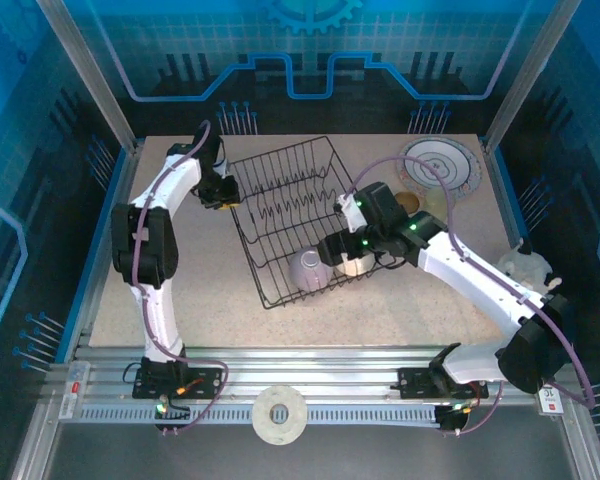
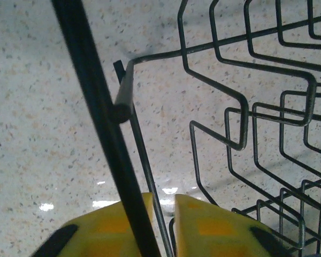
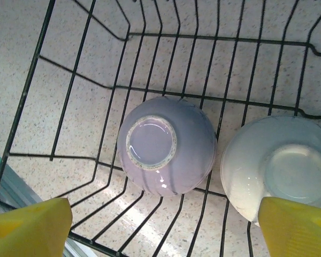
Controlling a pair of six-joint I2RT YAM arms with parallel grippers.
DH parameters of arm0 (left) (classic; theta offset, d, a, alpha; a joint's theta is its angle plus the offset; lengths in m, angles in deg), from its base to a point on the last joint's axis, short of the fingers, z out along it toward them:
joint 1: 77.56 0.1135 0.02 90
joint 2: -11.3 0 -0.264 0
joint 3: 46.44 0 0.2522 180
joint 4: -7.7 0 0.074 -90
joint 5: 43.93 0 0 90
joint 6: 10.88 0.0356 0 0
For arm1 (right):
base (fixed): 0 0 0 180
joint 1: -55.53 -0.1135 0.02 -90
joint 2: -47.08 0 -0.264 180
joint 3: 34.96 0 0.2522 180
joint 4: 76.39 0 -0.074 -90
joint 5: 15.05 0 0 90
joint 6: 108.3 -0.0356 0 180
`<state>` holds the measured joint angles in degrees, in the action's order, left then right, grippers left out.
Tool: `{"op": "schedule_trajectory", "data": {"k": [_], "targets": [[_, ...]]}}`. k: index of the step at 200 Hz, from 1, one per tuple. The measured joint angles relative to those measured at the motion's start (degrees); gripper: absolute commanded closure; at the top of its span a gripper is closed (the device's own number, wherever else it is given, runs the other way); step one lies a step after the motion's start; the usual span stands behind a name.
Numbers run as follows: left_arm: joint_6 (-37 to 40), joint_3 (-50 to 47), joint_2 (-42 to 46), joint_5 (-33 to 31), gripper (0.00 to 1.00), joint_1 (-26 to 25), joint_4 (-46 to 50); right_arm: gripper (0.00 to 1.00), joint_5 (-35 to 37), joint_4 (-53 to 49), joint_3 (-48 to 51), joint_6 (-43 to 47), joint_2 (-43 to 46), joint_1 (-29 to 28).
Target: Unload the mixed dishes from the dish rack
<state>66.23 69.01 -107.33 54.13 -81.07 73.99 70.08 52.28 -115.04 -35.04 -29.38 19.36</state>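
Lying under right gripper [image 3: 160, 230]: lilac bowl [image 3: 166, 144]

The rack [image 1: 280, 255] is open on top, its far half free above the upright prongs [image 1: 300, 205]. At its near end a lilac bowl [image 3: 166, 144] and a white bowl [image 3: 273, 166] lie side by side (wire walls close round), with scant finger room between.

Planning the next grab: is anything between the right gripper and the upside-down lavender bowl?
Nothing visible. The open right gripper hangs over the lavender bowl; the white bowl sits beside it in the dish rack.
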Motion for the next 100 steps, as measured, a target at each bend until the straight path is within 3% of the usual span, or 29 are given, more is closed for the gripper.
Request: {"op": "schedule_trajectory", "data": {"k": [47,74,100], "targets": [[0.8,6.6,-2.5,2.9,0.45,-0.1,-0.3,0.09,3.5,0.3,0.7,-1.5,-3.7,-5.2],[0.0,6.8,-1.7,3.3,0.02,-0.2,-1.5,0.08,6.5,-0.6,-0.2,-1.0,-7.5,-7.5],[-2.1,3.8,4.2,2.3,0.01,-0.3,-3.6,0.06,9.2,-1.7,-2.4,0.2,-10.3,-8.4]]}}
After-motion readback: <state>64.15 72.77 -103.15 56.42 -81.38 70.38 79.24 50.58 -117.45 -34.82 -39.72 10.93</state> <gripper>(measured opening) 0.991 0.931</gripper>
